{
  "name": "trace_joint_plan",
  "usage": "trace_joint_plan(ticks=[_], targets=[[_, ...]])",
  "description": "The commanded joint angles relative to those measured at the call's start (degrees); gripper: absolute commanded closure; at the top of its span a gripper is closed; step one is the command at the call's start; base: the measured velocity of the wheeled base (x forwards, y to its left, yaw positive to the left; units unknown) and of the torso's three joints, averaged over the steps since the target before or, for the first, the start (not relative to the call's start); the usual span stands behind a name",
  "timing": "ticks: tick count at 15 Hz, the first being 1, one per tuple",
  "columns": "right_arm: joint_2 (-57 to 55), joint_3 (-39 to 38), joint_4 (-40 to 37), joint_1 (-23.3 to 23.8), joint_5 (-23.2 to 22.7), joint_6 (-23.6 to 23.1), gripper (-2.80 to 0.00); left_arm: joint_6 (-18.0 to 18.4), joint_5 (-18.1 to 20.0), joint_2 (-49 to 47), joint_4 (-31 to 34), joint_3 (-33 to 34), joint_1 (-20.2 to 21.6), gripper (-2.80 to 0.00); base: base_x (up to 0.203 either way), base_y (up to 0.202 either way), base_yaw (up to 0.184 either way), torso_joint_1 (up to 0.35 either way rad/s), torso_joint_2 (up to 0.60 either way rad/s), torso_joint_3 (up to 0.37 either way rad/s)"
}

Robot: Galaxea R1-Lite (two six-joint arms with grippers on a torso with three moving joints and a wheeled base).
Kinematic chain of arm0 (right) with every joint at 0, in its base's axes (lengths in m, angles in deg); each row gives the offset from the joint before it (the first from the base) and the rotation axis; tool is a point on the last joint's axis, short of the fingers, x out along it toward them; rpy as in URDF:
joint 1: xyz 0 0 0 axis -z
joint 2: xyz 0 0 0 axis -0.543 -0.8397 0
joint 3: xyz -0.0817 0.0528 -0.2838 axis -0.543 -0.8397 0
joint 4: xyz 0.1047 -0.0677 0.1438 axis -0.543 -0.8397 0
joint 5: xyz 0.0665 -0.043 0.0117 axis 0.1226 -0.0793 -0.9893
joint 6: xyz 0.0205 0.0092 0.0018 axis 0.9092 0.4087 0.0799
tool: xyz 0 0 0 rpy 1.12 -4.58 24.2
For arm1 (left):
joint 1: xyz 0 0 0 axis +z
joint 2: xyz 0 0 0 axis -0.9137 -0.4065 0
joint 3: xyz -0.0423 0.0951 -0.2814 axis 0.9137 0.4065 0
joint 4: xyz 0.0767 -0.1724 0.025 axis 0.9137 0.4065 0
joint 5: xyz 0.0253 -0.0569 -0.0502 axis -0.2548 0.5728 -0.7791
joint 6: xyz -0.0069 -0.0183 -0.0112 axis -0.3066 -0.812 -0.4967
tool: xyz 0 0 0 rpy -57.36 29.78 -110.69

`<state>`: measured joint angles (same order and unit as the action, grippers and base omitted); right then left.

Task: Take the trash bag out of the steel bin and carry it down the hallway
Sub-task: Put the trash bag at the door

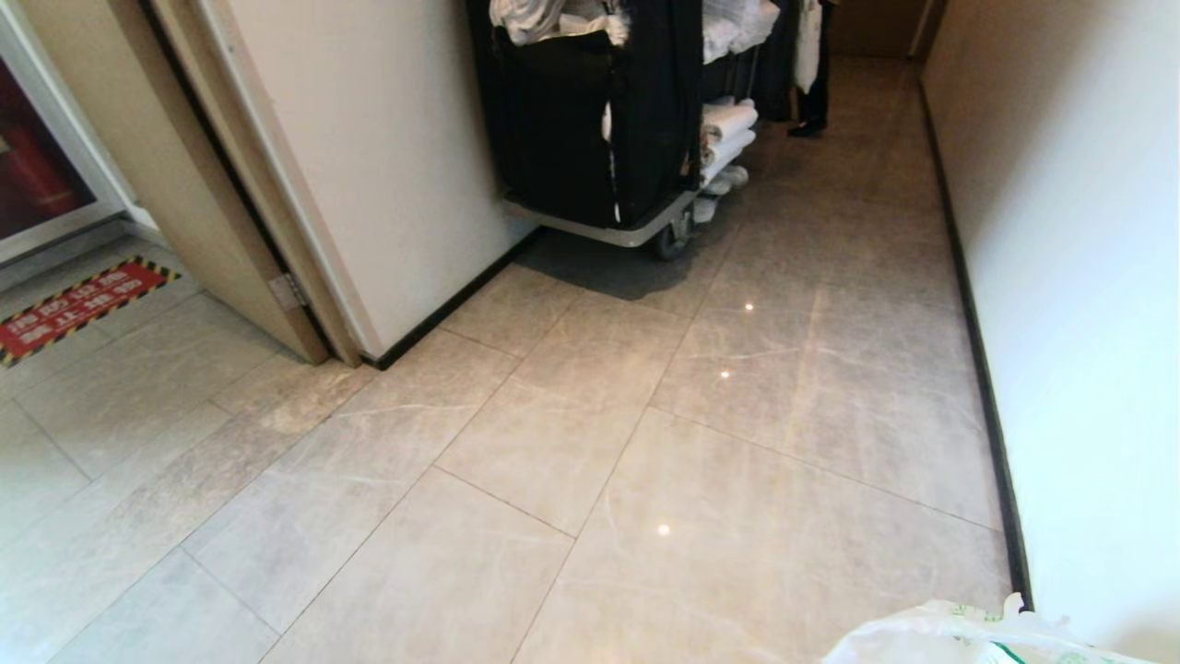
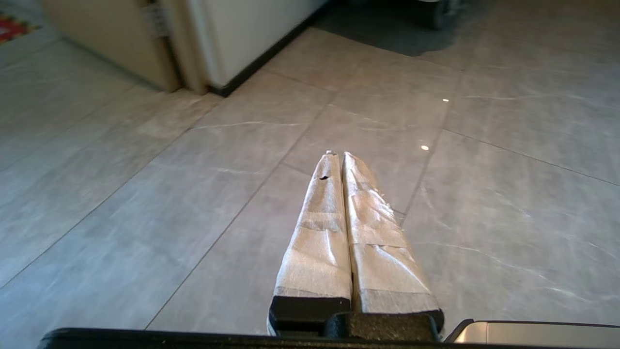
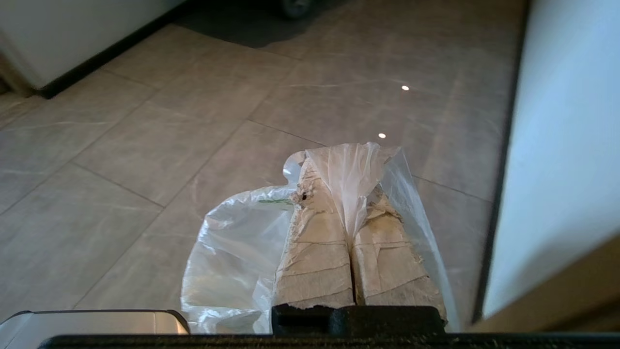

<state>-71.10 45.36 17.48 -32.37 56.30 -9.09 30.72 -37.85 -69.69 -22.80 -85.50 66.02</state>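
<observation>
Hallway [image 1: 701,433]: glossy grey-beige marbled tiles, white wall on the right with a black baseboard [image 1: 982,369] along its foot. Far centre, a housekeeping cart [image 1: 599,120] with a black fabric bag and stacked white towels [image 1: 728,124] stands against the left wall. A person's dark legs [image 1: 813,92] show at the far end, just beyond the cart. Far left, an open door [image 1: 221,175] and a red floor sticker [image 1: 78,304] with yellow-black hazard edging; its white characters are not readable.

Right gripper [image 3: 349,167]: taped fingers pressed together, pinching the trash bag [image 3: 237,252] by its gathered top. Thin white plastic hangs below the fingers; a bit of green print is visible, wording illegible. In the head view the bag [image 1: 968,636] shows at the near right corner, close to the right wall.

Left gripper [image 2: 337,156]: fingers pressed together, holding nothing, above bare tiles.
</observation>
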Motion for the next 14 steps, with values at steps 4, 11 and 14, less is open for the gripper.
trace_joint_plan(ticks=[4, 11, 14], targets=[[0.0, 0.0, 0.1, 0.0, 0.0, -0.1, 0.00, 0.0, 0.0, 0.0, 0.0, 0.0, 0.0, 0.00, 0.000, 0.007, -0.150, 0.002, 0.00, 0.003], [0.0, 0.0, 0.1, 0.0, 0.0, -0.1, 0.00, 0.0, 0.0, 0.0, 0.0, 0.0, 0.0, 0.00, 0.000, 0.001, -0.009, 0.001, 0.00, -0.127], [0.0, 0.0, 0.1, 0.0, 0.0, -0.1, 0.00, 0.0, 0.0, 0.0, 0.0, 0.0, 0.0, 0.00, 0.000, 0.000, 0.000, -0.002, 0.00, -0.199]])
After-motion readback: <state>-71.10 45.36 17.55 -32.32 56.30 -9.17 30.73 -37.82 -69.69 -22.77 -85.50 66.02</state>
